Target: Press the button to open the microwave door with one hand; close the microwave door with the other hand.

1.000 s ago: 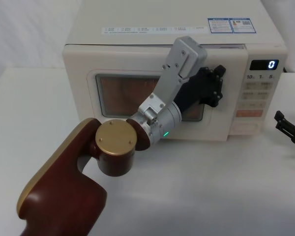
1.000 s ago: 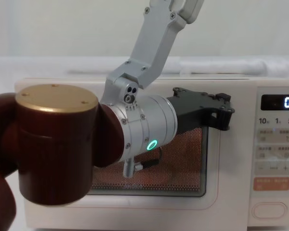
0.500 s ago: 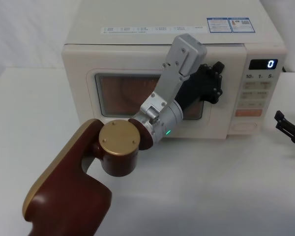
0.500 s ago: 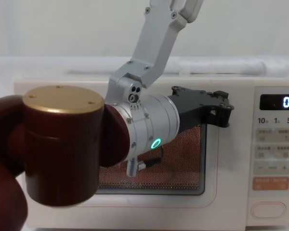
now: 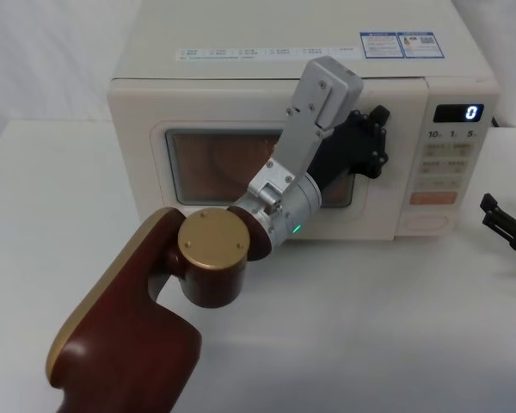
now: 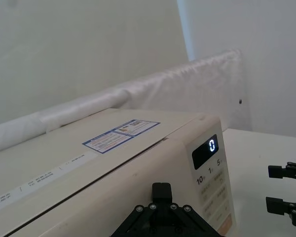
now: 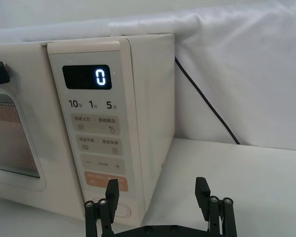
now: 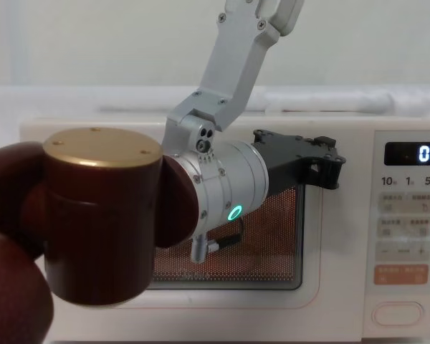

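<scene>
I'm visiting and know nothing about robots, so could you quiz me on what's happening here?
1. True or false: the door looks shut.
2. Which gripper is at the door's upper right corner: A left, B right?
3. Fill in: the display reads ___.

Key: 1 false, a thin gap shows along the door's top edge. 2 A; the left gripper is there, while the right gripper waits open beside the microwave, near the button. 3 zero.

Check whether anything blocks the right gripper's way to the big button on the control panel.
Nothing visible does. The right gripper sits over the table beside the microwave's panel end, jaws spread, and the button at the panel's bottom is uncovered. The left gripper is up at the microwave door, away from the panel.
</scene>
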Motion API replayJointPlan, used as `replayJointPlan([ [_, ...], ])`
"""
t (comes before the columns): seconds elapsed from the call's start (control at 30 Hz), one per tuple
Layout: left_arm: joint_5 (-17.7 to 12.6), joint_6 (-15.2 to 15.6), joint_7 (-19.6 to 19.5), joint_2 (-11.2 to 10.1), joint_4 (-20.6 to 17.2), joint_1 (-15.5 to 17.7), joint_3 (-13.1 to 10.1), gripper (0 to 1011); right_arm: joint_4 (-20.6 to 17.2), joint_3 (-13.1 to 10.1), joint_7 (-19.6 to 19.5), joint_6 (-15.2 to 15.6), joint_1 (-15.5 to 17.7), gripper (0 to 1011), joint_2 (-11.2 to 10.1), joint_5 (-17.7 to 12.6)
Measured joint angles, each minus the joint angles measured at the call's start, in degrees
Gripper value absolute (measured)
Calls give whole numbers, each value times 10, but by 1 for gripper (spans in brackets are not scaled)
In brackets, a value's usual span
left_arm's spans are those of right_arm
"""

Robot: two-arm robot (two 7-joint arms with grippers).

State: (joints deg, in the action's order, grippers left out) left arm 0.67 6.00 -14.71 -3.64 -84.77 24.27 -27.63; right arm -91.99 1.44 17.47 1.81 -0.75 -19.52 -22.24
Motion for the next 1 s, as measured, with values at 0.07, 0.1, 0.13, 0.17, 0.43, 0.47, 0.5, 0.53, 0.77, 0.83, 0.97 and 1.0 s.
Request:
replayJointPlan([
  [0.07,-1,1,1,2,1,0,1,0,0,0,0,0,0,1002,0,0],
  [0.1,-1,1,1,3,2,0,1,0,0,0,0,0,0,1002,0,0],
  [0.13,-1,1,1,3,2,0,2,0,0,0,0,0,0,1002,0,0],
  [0.17,-2,1,1,4,3,0,3,0,0,0,0,0,0,1002,0,0],
  [0.43,-5,3,4,10,11,1,7,0,0,0,0,0,0,1002,0,0],
  [0.47,-6,3,4,10,12,2,7,0,0,0,0,0,0,1002,0,0],
  [0.5,-6,3,5,11,13,2,7,0,0,0,0,0,0,1002,0,0],
  [0.53,-7,3,5,12,14,2,8,0,0,0,0,0,0,1002,0,0],
  [0.77,20,-14,-24,9,-6,-10,9,0,0,0,0,0,0,1002,0,0],
  [0.83,31,-18,-35,3,-23,-19,6,0,0,0,0,0,0,1002,0,0],
  [0.97,43,-20,-42,-11,-51,-38,3,0,0,0,0,0,0,1002,0,0],
  [1.0,44,-19,-42,-15,-57,-43,3,0,0,0,0,0,0,1002,0,0],
])
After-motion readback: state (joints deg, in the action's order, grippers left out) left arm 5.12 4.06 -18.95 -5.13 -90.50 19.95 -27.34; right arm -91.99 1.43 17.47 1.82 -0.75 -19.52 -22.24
